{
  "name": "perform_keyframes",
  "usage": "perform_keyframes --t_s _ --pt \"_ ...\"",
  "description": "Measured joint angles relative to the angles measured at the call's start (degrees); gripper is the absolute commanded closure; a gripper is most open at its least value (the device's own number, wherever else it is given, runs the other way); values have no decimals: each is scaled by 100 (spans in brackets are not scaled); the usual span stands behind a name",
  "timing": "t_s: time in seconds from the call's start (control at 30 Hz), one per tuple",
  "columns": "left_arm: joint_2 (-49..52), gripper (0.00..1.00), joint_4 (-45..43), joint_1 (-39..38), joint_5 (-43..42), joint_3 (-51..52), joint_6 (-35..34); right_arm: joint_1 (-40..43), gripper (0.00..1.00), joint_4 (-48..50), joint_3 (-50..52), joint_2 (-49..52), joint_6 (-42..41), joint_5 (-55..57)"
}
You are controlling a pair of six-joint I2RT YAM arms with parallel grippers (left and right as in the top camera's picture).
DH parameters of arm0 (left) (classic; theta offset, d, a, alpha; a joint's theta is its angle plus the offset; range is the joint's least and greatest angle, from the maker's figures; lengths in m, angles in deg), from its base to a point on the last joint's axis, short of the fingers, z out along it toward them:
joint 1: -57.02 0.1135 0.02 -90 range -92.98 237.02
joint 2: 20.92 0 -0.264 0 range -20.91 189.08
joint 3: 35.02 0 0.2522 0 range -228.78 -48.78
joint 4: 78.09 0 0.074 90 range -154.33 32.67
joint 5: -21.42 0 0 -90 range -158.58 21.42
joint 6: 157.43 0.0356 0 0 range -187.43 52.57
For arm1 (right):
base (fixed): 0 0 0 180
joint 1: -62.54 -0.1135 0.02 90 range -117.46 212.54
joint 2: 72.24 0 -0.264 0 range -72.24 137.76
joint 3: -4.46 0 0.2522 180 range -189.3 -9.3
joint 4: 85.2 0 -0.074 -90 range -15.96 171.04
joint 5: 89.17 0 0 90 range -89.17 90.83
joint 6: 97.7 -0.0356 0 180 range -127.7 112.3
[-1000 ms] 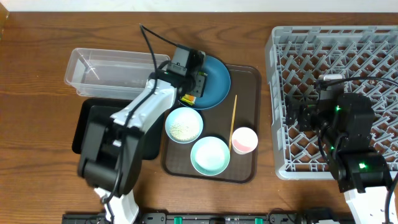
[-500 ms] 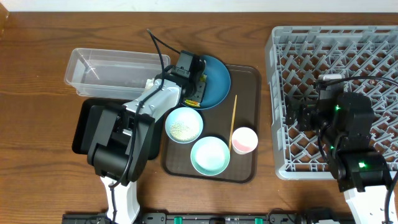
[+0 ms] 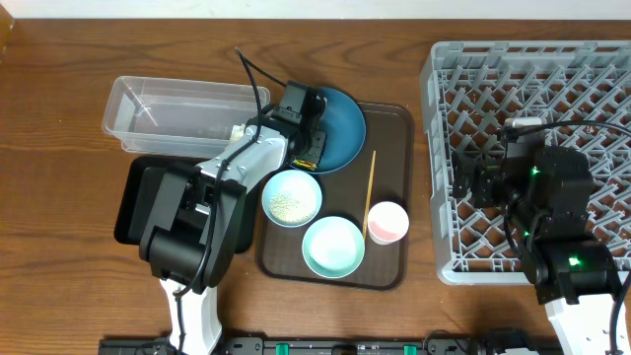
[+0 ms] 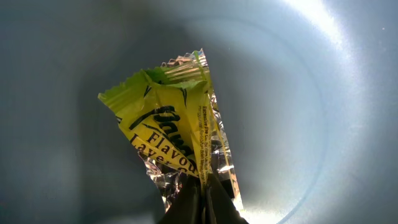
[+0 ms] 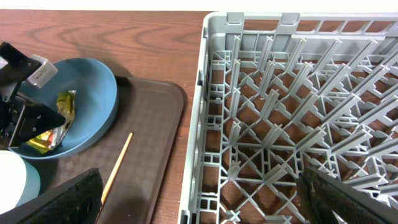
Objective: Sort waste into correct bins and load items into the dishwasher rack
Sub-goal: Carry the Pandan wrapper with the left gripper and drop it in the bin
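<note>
Grey lattice first: the dishwasher rack (image 3: 532,148) sits at the right of the table. Your right gripper (image 5: 199,202) hangs over it with fingers spread wide and holding nothing, so I see no hazard there yet.

The brown tray (image 3: 389,148) carries the dishes. To its left lie the clear tub (image 3: 138,123) and the black tray (image 3: 126,207), close together and alike in size (easy to confuse on the way over). Decide which bin takes the wrapper before you swing.

Your left gripper (image 4: 202,196) is over the blue plate (image 3: 345,128), fingers pinched tight on the lower edge of the yellow-green wrapper (image 4: 171,130). That grip is my worry: only a sliver of crinkled foil looks caught, and the rest stands free of the fingers.

- **Lifting fast:** the foil may slide out and drop back onto the plate or the brown tray.
- **Pressing lower to re-grip:** the fingertips could scrape the plate or nudge it against the white-blue bowl (image 3: 292,197) just beside it.
</note>
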Motion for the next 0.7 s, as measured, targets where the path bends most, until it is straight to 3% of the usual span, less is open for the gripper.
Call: perform_keyframes --t_s 0.2,0.43,0.7 --pt "-654 94 114 2 127 37 0 0 1 2 0 0 0 2" --pt "-2120 92 203 203 999 35 2 0 1 4 0 0 0 4" --pt "-2214 89 577 1117 1473 31 -140 0 1 4 0 0 0 4"
